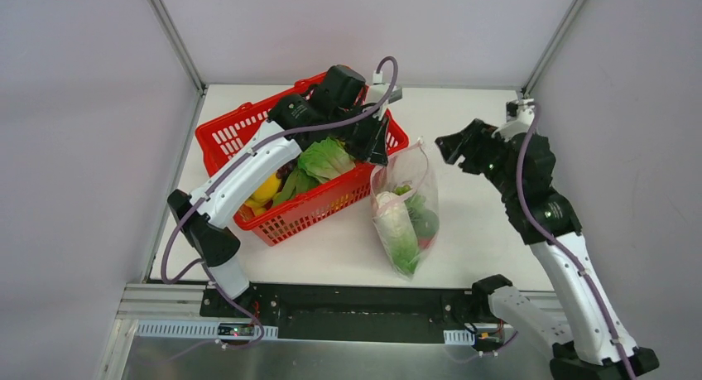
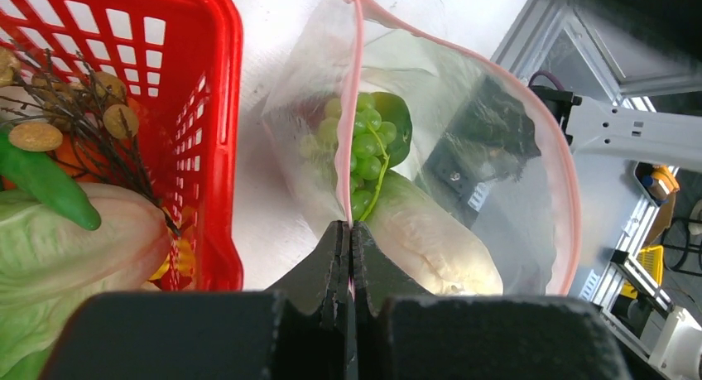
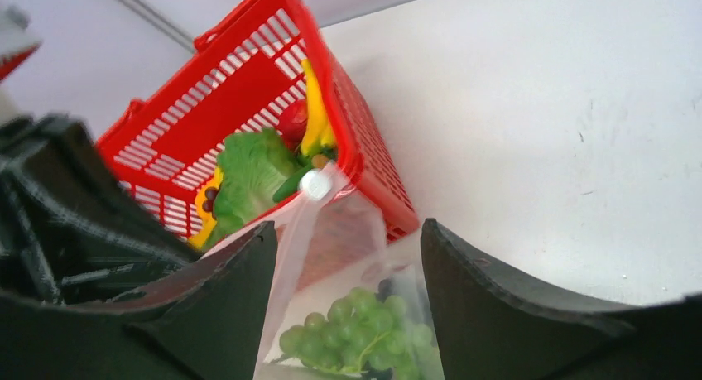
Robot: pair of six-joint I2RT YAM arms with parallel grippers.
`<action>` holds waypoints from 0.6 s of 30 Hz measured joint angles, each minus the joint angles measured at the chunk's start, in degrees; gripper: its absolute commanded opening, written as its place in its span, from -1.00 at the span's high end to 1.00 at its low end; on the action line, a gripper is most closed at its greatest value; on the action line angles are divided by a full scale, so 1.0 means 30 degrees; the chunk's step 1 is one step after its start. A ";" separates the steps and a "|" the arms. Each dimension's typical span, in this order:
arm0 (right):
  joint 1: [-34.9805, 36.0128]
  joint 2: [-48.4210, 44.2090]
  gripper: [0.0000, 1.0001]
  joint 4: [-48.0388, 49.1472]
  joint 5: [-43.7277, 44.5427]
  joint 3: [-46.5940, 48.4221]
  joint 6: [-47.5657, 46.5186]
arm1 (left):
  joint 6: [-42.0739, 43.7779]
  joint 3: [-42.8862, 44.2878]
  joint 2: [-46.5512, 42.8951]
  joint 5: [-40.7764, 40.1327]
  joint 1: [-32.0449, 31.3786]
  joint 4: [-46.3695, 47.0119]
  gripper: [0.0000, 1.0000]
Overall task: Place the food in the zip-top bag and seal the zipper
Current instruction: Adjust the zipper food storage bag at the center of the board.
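Note:
The clear zip-top bag (image 1: 406, 214) lies right of the red basket and holds a white-green cabbage (image 1: 395, 223), green grapes (image 2: 361, 148) and a dark green fruit (image 1: 425, 223). Its mouth gapes open, and the pink-red zipper (image 2: 563, 165) loops round it. My left gripper (image 1: 379, 144) is shut on the zipper strip at the mouth's far-left edge (image 2: 349, 224) and holds it raised. My right gripper (image 1: 447, 144) is open just right of the bag's top. In the right wrist view its fingers (image 3: 346, 231) stand either side of the bag (image 3: 331, 256) above the grapes (image 3: 356, 334), not touching. A white slider tab (image 3: 315, 184) sits at the bag's upper corner.
The red mesh basket (image 1: 248, 119) stands left of the bag, under my left arm. It holds leafy greens (image 1: 324, 158), a yellow fruit (image 1: 266, 188), a dark twiggy bunch (image 2: 83, 107) and a green pod (image 2: 45, 185). Grey walls enclose the white table (image 1: 480, 231).

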 measured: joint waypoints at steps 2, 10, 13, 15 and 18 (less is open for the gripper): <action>-0.2361 0.0831 -0.35 -0.0036 -0.1676 0.0430 0.0364 | 0.0036 0.0175 0.0131 0.0066 0.0262 -0.0131 1.00; -1.2925 0.5625 -0.52 0.9748 -1.3078 -0.3300 0.7584 | 0.0663 0.1370 0.1545 0.0787 0.0911 -0.0277 1.00; -1.4003 0.6885 -0.59 1.3347 -1.5176 -0.6003 0.8998 | 0.1406 0.1938 0.2084 0.1435 0.0918 -0.0721 1.00; -1.4032 0.7038 -0.63 1.5912 -1.6487 -0.7308 0.9435 | 0.1858 0.2761 0.2565 0.1894 0.0918 -0.1158 1.00; -1.4003 0.6798 -0.64 2.0553 -1.7930 -0.8444 0.9522 | 0.2317 0.3606 0.3002 0.2652 0.0918 -0.1428 1.00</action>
